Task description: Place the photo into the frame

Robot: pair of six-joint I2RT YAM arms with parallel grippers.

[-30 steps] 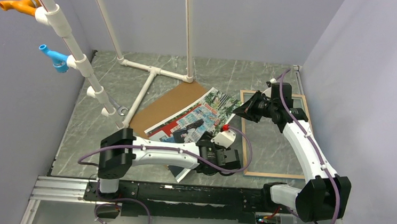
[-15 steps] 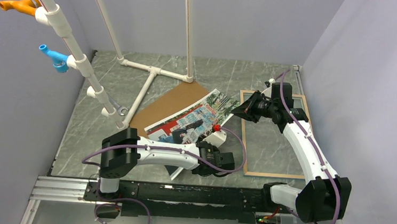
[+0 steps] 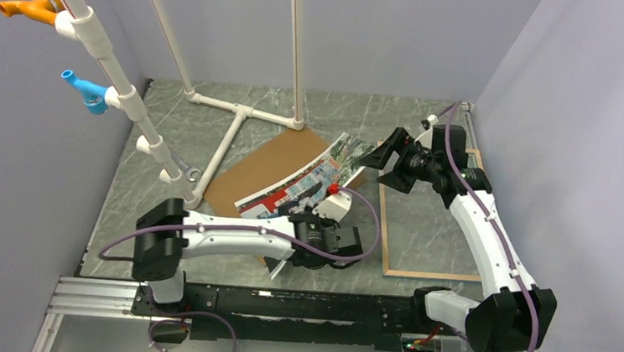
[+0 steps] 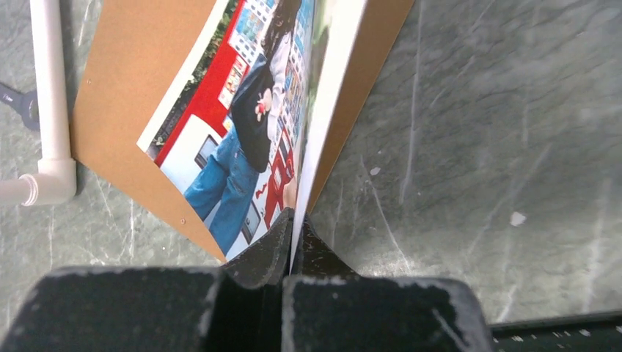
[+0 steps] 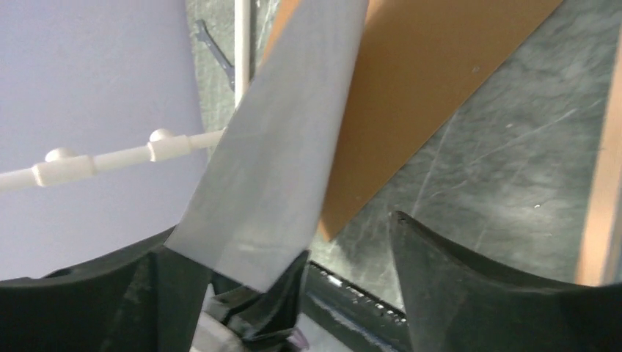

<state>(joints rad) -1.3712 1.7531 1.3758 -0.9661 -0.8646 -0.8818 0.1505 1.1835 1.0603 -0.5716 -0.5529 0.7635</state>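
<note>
left gripper (image 4: 293, 226): clamped tight on the near edge of the photo (image 4: 249, 125), sheet pinched between both pads
grip reason: edge pinch likely chosen to get a thin flat print up off the surface and steer it
photo pose: raised on its long edge, tilted, printed side toward the left, white back toward the right; far end runs up toward the right gripper (image 3: 384, 161)
right gripper: jaws spread wide, far corner of the photo beside one finger, not pinched; looks like a hand-off, sheet now carried by the left alone
backing board (image 3: 259, 168): brown, flat on the table (image 3: 162, 215), under and left of the photo; out of the way for now
frame (image 3: 431, 275): flat on the table at right, light wood face up, just beside the photo's far end; opening bare, table showing through
task status: photo not yet in the frame
next need: turn sheet face down, lay it flat on the backing board
risk: single-edge grip, print may sag or twist
</note>
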